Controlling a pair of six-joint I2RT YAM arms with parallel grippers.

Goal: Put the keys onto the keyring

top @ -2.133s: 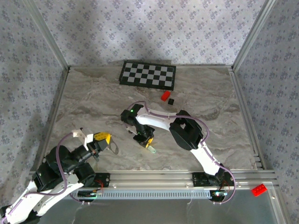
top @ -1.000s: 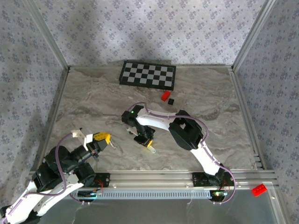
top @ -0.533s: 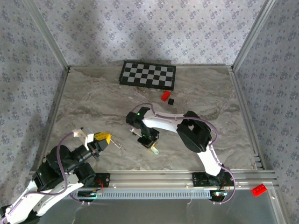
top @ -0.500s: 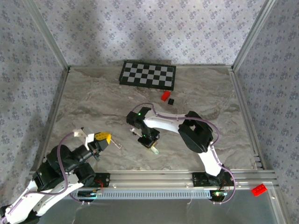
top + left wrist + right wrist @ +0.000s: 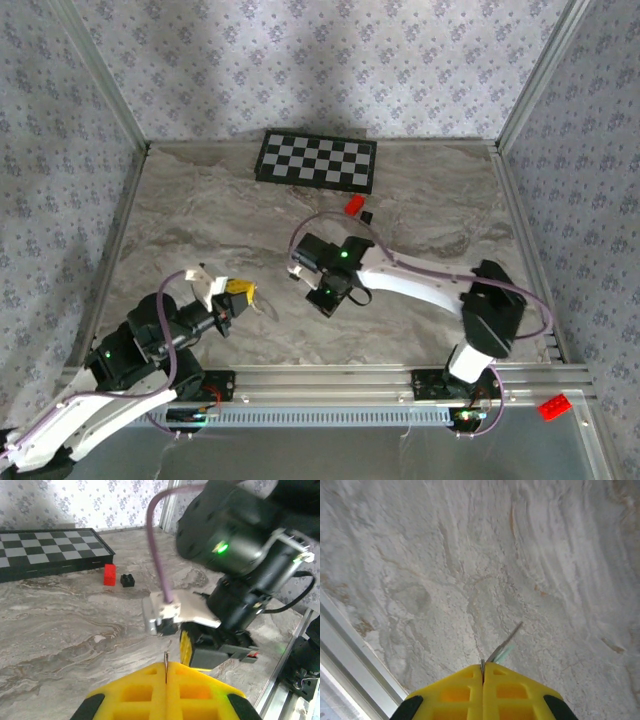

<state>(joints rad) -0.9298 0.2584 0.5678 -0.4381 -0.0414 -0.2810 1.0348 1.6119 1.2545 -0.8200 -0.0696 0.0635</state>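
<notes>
1. Above the table (image 5: 200,220), our left tool (image 5: 166,674) pinches the ring (image 5: 166,659), fully closed; our right tool (image 5: 483,672), closed too, clamps a key (image 5: 504,653).
2. We judge threading comes next: bring the tools together and align the key's hole with the ring.

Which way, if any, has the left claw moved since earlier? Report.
Yes. The left claw shifted rightward and slightly toward the checkerboard.
</notes>
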